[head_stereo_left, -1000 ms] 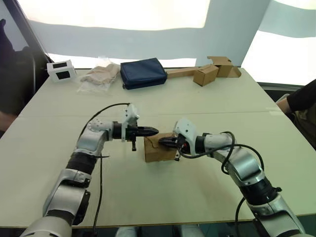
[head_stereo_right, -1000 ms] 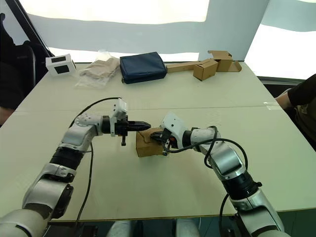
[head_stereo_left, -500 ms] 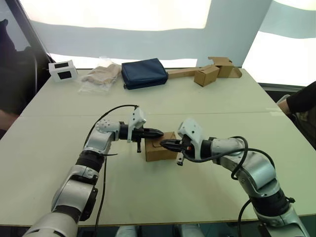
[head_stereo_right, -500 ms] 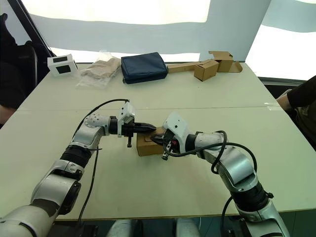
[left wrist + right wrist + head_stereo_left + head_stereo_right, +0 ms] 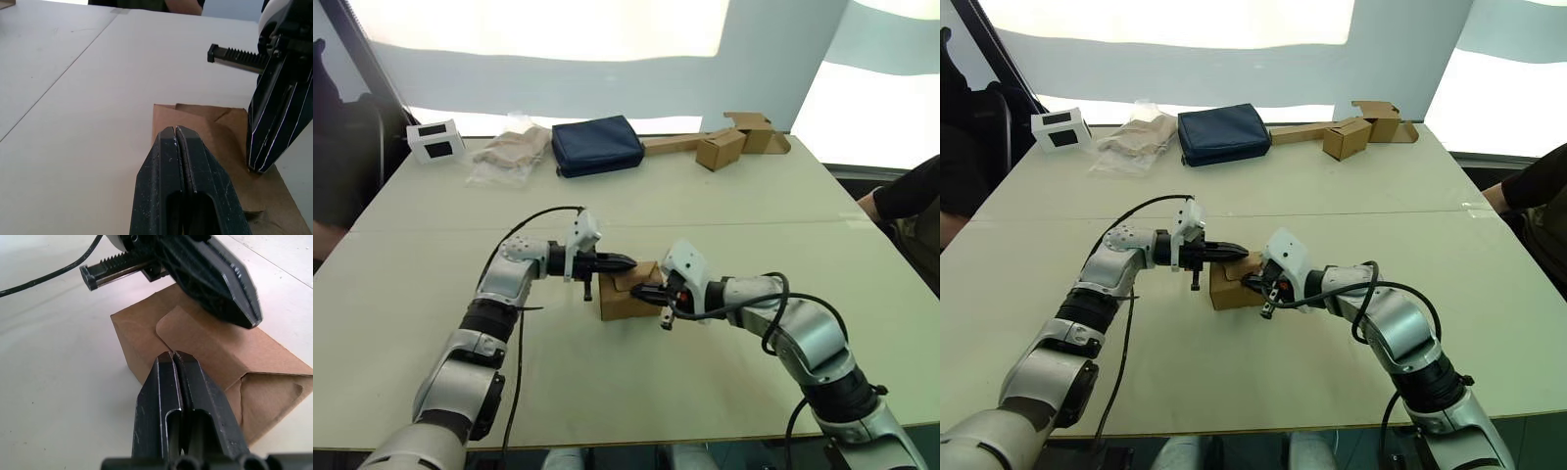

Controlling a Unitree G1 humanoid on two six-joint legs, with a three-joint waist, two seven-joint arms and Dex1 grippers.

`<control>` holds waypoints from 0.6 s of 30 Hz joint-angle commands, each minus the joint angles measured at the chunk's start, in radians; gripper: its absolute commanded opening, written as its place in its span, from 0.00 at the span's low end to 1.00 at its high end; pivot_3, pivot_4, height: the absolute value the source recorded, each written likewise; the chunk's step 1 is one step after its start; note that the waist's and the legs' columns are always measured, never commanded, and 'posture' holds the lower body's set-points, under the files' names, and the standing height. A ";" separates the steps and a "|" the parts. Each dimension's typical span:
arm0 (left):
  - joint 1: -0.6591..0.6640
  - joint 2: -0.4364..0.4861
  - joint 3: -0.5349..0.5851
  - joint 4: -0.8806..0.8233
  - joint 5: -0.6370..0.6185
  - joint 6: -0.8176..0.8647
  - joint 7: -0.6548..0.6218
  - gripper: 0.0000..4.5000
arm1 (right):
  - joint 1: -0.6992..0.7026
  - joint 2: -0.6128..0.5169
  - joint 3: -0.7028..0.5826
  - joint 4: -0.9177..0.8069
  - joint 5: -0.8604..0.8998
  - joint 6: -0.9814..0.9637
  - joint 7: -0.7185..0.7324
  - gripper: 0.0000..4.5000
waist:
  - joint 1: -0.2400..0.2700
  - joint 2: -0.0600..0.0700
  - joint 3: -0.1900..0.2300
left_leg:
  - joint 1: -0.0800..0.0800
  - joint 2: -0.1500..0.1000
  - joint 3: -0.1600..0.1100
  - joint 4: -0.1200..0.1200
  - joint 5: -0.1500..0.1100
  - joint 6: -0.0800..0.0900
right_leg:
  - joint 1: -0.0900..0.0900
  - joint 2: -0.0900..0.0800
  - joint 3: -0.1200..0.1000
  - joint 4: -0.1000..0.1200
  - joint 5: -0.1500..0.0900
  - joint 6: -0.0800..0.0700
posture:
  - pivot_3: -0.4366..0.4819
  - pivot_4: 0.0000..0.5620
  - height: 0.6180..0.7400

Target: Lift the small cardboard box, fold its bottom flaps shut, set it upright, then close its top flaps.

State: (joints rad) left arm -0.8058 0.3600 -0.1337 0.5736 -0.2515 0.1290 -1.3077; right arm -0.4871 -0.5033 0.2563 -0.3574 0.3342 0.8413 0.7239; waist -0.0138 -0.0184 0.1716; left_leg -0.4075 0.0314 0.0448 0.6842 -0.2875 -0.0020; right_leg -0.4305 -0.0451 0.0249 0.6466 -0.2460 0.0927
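While resting on the table [image 5: 724,206], small cardboard box [image 5: 625,294] sits between both grippers, left gripper [image 5: 628,261] clenched empty over its top, right gripper [image 5: 636,292] clenched empty against its near side.

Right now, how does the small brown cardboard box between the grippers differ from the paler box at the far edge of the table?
The small brown cardboard box is darker than the paler cardboard box. It stands alone near the table's middle, with its top flaps folded down; the paler box is joined to a long flat cardboard strip. Both are plain and unprinted.
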 commanded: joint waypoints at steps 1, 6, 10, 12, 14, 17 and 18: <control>-0.017 0.009 0.024 -0.035 -0.017 0.007 0.001 0.00 | -0.023 -0.005 0.007 0.021 -0.021 -0.033 0.003 0.00 | 0.000 0.000 0.000 | 0.000 0.000 0.000 0.000 0.000 0.000 | 0.000 0.000 0.000 0.000 0.000 0.000 | 0.48 0.27 1.00; 0.001 0.017 0.011 -0.056 -0.006 -0.003 -0.008 0.00 | -0.037 -0.002 0.006 0.049 -0.031 -0.056 0.004 0.00 | 0.000 0.000 0.000 | 0.000 0.000 0.000 0.000 0.000 0.000 | 0.000 0.000 0.000 0.000 0.000 0.000 | 0.48 0.27 1.00; 0.018 0.022 0.003 -0.083 -0.004 0.000 -0.015 0.00 | -0.048 -0.001 0.006 0.068 -0.036 -0.068 0.004 0.00 | 0.000 0.000 0.000 | 0.000 0.000 0.000 0.000 0.000 0.000 | 0.000 0.000 0.000 0.000 0.000 0.000 | 0.48 0.27 1.00; 0.016 0.020 0.008 -0.082 -0.004 0.001 -0.007 0.00 | -0.053 0.004 0.007 0.078 -0.041 -0.074 0.003 0.00 | 0.000 0.000 0.000 | 0.000 0.000 0.000 0.000 0.000 0.000 | 0.000 0.000 0.000 0.000 0.000 0.000 | 0.48 0.27 1.00; 0.011 0.020 0.011 -0.075 -0.005 0.001 -0.004 0.00 | -0.057 0.006 0.010 0.087 -0.046 -0.079 0.004 0.00 | 0.000 0.000 0.000 | 0.000 0.000 0.000 0.000 0.000 0.000 | 0.000 0.000 0.000 0.000 0.000 0.000 | 0.48 0.27 1.00; 0.003 0.021 0.013 -0.066 -0.002 -0.004 0.000 0.00 | -0.062 0.010 0.010 0.096 -0.049 -0.083 0.006 0.00 | 0.000 0.000 0.000 | 0.000 0.000 0.000 0.000 0.000 0.000 | 0.000 0.000 0.000 0.000 0.000 0.000 | 0.48 0.27 1.00; 0.002 0.021 0.013 -0.064 -0.002 -0.005 0.000 0.00 | -0.064 0.012 0.010 0.099 -0.050 -0.084 0.008 0.00 | 0.000 0.000 0.000 | 0.000 0.000 0.000 0.000 0.000 0.000 | 0.000 0.000 0.000 0.000 0.000 0.000 | 0.48 0.27 1.00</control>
State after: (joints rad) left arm -0.7878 0.3742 -0.1333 0.5273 -0.2496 0.1379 -1.3071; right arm -0.5312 -0.4934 0.2670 -0.2579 0.2958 0.7682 0.7327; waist -0.0134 -0.0184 0.1716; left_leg -0.4075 0.0314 0.0452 0.6842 -0.2875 -0.0020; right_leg -0.4304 -0.0453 0.0249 0.6466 -0.2460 0.0927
